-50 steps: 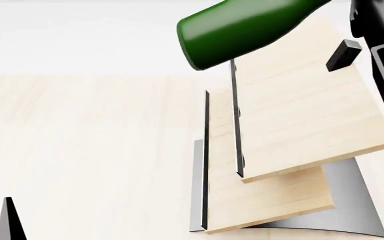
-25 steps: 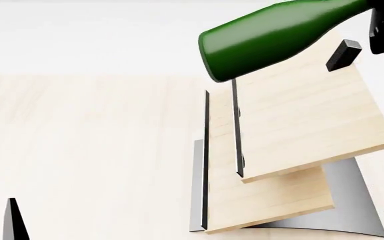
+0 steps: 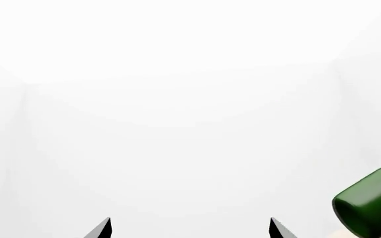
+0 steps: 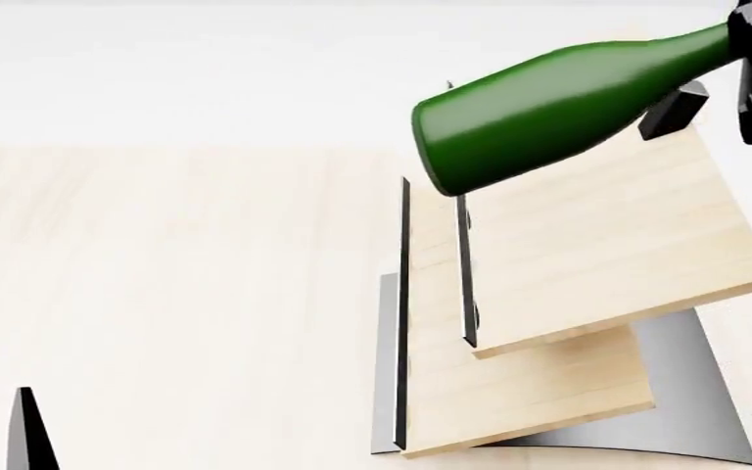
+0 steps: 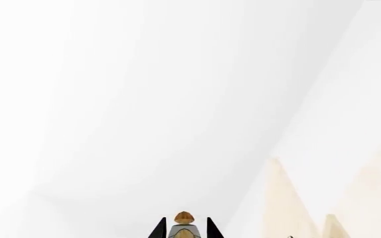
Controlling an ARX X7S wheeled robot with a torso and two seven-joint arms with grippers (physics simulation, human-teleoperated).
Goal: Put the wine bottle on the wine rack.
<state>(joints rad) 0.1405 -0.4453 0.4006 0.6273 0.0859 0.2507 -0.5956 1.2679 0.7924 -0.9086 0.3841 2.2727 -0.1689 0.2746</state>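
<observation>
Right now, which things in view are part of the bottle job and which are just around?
Job:
- wine bottle, lying tilted in the air over the rack
- wine rack, two slanted pale boards on a grey base
- right pincer, shut on the bottle's corked top

Not in use:
- left pincer, open and empty
- wooden tabletop
</observation>
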